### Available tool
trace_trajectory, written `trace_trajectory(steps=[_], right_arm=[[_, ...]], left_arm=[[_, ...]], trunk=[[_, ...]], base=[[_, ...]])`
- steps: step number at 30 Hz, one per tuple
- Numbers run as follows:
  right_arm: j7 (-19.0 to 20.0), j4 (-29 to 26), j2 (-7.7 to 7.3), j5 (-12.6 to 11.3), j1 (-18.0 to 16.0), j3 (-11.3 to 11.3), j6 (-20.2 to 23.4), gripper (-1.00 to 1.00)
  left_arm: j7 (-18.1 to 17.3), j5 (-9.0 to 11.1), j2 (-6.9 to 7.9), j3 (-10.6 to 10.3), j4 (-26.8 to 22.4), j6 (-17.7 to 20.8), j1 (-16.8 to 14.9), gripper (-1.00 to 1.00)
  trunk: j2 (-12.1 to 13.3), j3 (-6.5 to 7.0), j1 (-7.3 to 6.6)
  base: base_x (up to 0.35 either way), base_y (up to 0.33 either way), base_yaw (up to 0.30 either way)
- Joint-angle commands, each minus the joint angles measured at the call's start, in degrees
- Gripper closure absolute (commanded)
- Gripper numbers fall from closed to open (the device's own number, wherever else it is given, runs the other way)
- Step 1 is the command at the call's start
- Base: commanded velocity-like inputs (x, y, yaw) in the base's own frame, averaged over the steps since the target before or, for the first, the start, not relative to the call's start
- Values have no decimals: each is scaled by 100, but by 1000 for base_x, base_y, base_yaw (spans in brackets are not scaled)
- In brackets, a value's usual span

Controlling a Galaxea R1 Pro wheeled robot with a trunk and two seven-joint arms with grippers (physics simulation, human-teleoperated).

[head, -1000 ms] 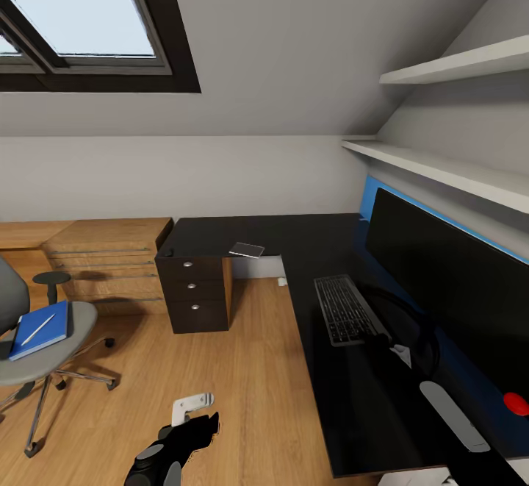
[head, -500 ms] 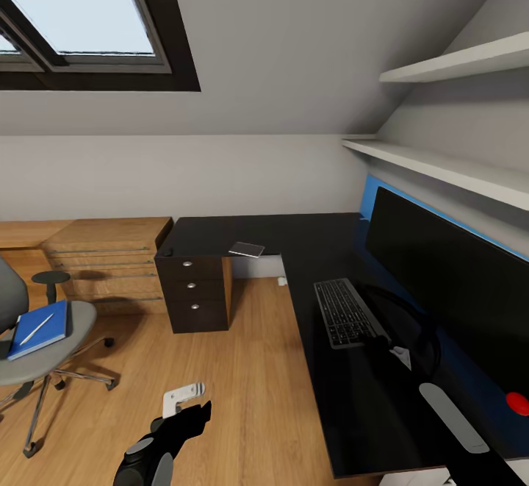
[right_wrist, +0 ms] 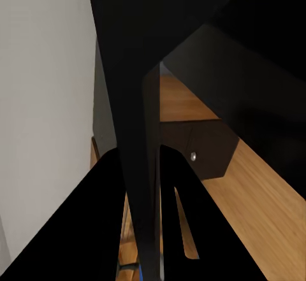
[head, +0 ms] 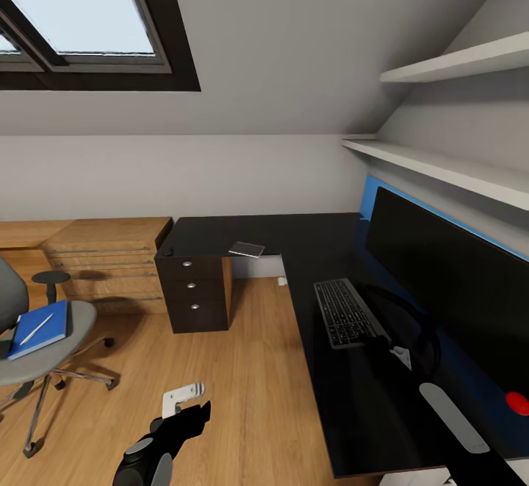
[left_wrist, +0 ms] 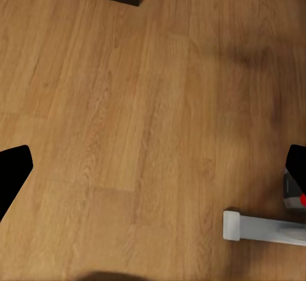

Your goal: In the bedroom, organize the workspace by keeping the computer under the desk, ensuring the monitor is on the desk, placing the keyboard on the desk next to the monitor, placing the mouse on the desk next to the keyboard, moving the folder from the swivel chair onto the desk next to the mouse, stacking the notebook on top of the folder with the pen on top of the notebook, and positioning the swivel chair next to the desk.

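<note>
Our left gripper (head: 192,405) sits low in the head view, left of center, over bare wood floor (head: 250,390). In the left wrist view its two dark fingertips (left_wrist: 13,169) stand far apart at opposite edges, with nothing but floorboards between them, so it is wide open and holds nothing.

Our right gripper's state we cannot tell: its wrist view is mostly dark shapes, with a slice of a drawer unit (right_wrist: 204,153).

Further out, at left center, the chair (head: 33,354) carries the blue folder (head: 40,329) on its seat, and the white pen (head: 37,329) lies on the folder.

At center the desk (head: 294,243) runs along the back wall and down the right side, its drawers (head: 195,295) beneath. A small grey card (head: 247,250) rests near its front edge.

The keyboard (head: 344,312) lies on the desk right of center, just beside the monitor (head: 448,280), which stands along the right edge.
</note>
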Motion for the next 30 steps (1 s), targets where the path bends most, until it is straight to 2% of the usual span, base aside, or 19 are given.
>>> trace_trajectory(steps=[1, 30], right_arm=[[-15, -7, -7, -54, -4, 8, 2, 100], [-16, -1, 0, -54, -4, 25, -19, 100]], left_arm=[[51, 60, 1, -6, -7, 19, -4, -100], [50, 59, 12, 13, 2, 15, -3, -100]], trunk=[[-9, -10, 2], [-9, -10, 2]], base=[[-26, 0, 0], [-14, -17, 0]])
